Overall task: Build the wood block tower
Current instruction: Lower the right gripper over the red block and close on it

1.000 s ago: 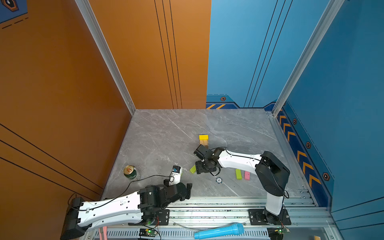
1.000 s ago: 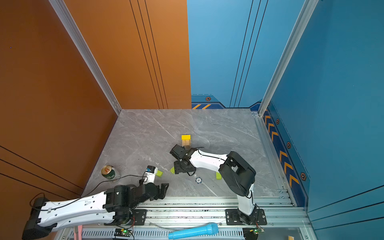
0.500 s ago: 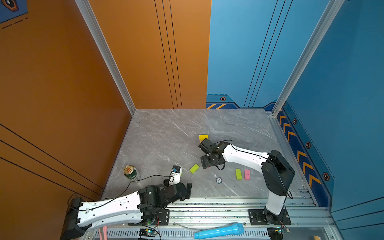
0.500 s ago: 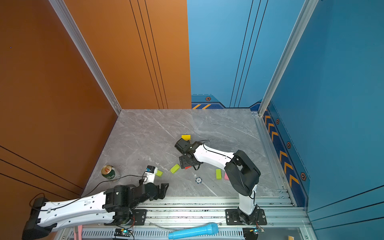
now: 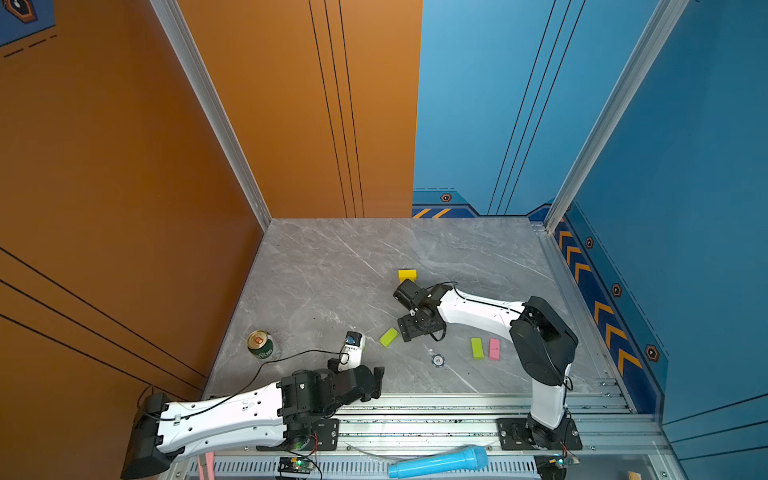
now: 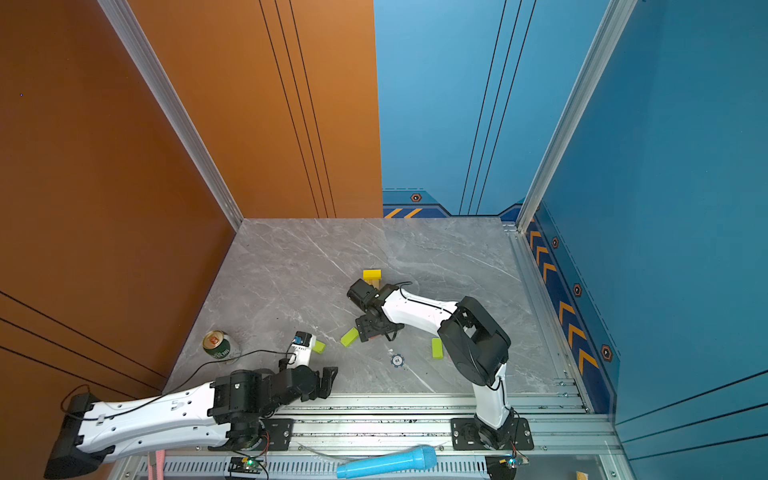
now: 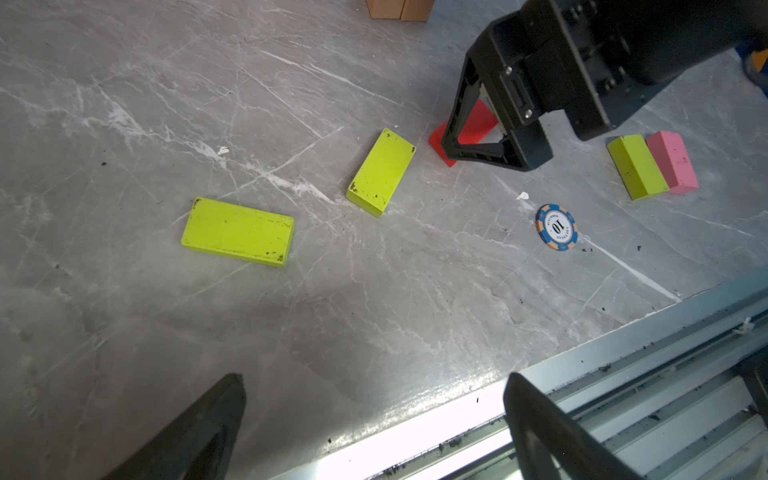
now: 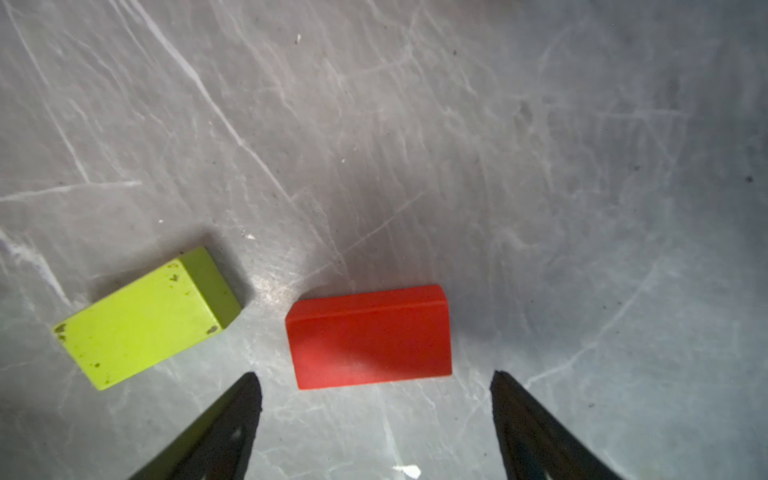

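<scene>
Wood blocks lie scattered on the grey marble-patterned table [image 5: 332,266]. Only a start of the tower [image 5: 407,275] stands: a yellow block [image 6: 371,274] on top of tan bricks [image 7: 398,9], toward the middle of the table, just behind the right arm's wrist.

Nearer the front than the tower, the red block [image 8: 370,336] lies flat on the table. Directly over it is the right hand [image 8: 374,392], fingers apart, one tip off each short end of the block; no contact visible, block not gripped.

Just beside the red block, angled and with a small gap, lies the first lime green block [image 7: 381,171], flat. Further toward the left arm is the second lime green block [image 7: 237,231], also flat. On the right side of the table, near the right arm's elbow, the third lime green block [image 7: 638,166] and the pink block [image 7: 673,162] lie side by side, a small gap between their long faces.

Between the red block and that pair, nearer the front edge, lies a blue and white poker chip [image 7: 557,227] marked 10.

At the front edge of the table the left hand [image 7: 374,378] hovers low, fingers wide apart, holding nothing. At the left edge a green drink can [image 5: 260,345] stands upright, well apart from all blocks.
</scene>
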